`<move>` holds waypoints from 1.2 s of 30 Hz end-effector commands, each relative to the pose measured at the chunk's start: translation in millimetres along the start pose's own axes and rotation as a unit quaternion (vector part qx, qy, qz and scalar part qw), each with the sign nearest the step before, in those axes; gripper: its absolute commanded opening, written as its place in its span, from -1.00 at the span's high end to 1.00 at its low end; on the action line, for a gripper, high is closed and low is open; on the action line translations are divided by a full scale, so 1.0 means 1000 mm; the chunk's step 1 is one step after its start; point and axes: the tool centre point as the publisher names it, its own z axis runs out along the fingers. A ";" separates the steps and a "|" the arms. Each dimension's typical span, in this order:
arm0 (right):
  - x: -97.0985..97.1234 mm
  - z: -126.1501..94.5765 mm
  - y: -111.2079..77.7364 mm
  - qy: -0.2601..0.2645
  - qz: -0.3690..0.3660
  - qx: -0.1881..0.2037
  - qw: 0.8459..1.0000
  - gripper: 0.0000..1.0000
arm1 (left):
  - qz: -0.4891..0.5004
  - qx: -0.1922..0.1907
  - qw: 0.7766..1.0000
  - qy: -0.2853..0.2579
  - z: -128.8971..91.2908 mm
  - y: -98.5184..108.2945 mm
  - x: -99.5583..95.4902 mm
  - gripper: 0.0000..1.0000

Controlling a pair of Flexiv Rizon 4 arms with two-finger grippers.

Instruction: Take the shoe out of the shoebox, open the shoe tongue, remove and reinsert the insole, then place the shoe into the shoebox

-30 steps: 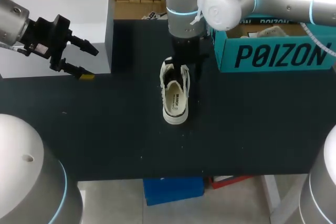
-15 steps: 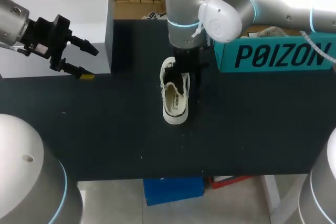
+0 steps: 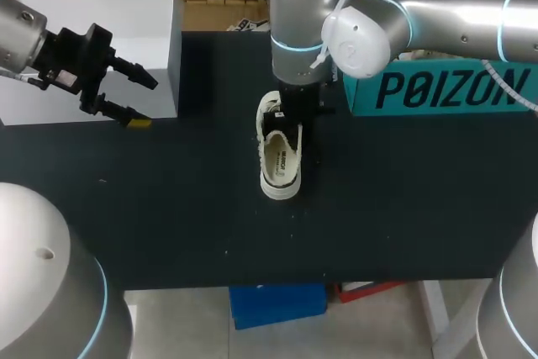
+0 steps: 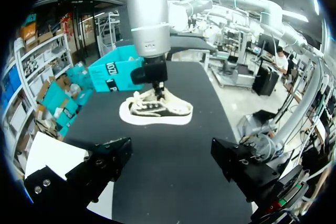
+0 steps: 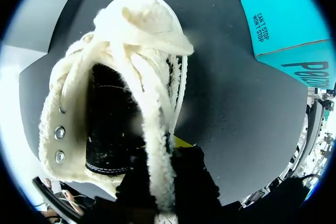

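Shoe (image 3: 280, 157) sits centre of surface (image 3: 168, 208), shoebox (image 3: 445, 86) at 2 o'clock. R jaws on shoe, grip can't tell; L jaws wide open, empty, 10 o'clock.

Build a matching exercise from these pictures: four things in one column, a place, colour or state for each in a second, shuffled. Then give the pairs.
Things
1. shoe
2. shoebox
3. left gripper
4. white box

Descriptions
A. teal, at the table's far right
B. open, holding nothing
C. at the table's far left
D. cream, standing on its sole mid-table

Pairs: 1-D, 2-A, 3-B, 4-C
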 end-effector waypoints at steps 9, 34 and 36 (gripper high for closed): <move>0.003 0.005 0.001 0.001 0.000 0.000 1.000 1.00 | 0.001 0.000 1.000 -0.002 0.001 0.001 0.001 -1.00; -0.005 -0.042 0.000 0.012 -0.108 -0.005 0.994 1.00 | 0.001 0.000 1.000 -0.002 0.001 0.001 0.001 -1.00; -0.009 -0.059 -0.001 0.005 -0.146 -0.013 0.989 1.00 | 0.001 0.000 1.000 -0.002 0.001 0.001 0.001 -1.00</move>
